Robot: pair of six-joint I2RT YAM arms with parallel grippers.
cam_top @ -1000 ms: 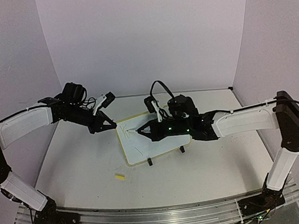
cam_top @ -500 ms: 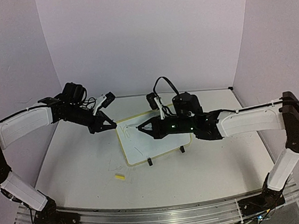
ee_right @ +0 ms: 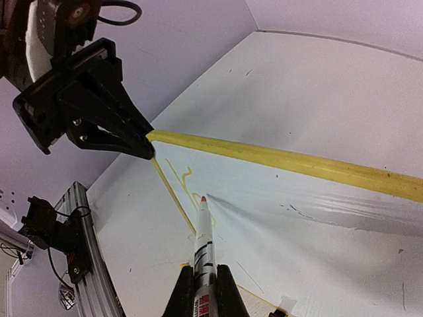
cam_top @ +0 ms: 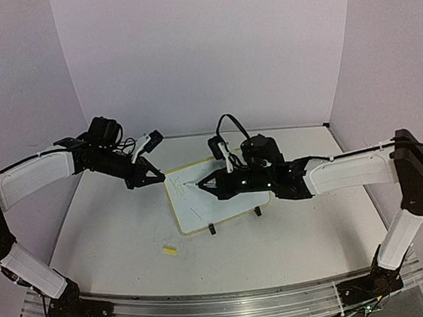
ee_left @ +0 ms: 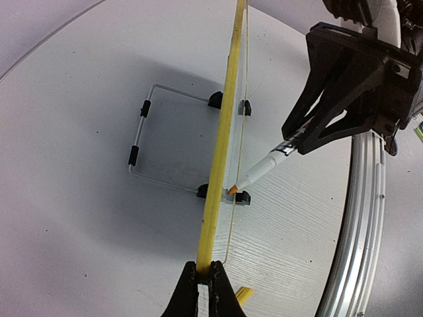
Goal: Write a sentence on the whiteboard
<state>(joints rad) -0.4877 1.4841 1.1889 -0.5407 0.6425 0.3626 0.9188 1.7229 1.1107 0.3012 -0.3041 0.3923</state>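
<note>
1. Noting the whiteboard (cam_top: 213,207) first: it stands mid-counter, somewhat toward the back. It leans on a wire stand (ee_left: 141,135), with two black clip feet (cam_top: 212,229) at its near edge.
2. Your left arm (cam_top: 32,177) reaches in from the left wall side. The left jaws are pressed together on the board's pale-yellow rim (ee_left: 221,145) at the far-left corner. In the left wrist view the rim runs straight up from between the fingertips.
3. The right jaws are pinching a marker (ee_right: 203,241), barrel straight out ahead. Its orange tip (ee_left: 232,189) sits at the board's face in the far-left part. You cannot tell for sure whether it touches.
4. Of the sentence (ee_right: 180,175) only a few faint yellowish strokes show, just beyond the tip and beside the rim. They are not legible.
5. Edges: marker tip and left jaws are near each other at that corner, but apart. The right arm (cam_top: 342,173) hangs over the board's right half and hides part of that edge.
6. Room: a strip of counter (cam_top: 114,237) shows between the board's far rim and the back wall. A wider stretch shows to the board's left.
7. More counter runs from the near edge down to the metal rail (cam_top: 227,302). A small yellow piece (cam_top: 169,249) lies there, apart from the board's near-left corner.
</note>
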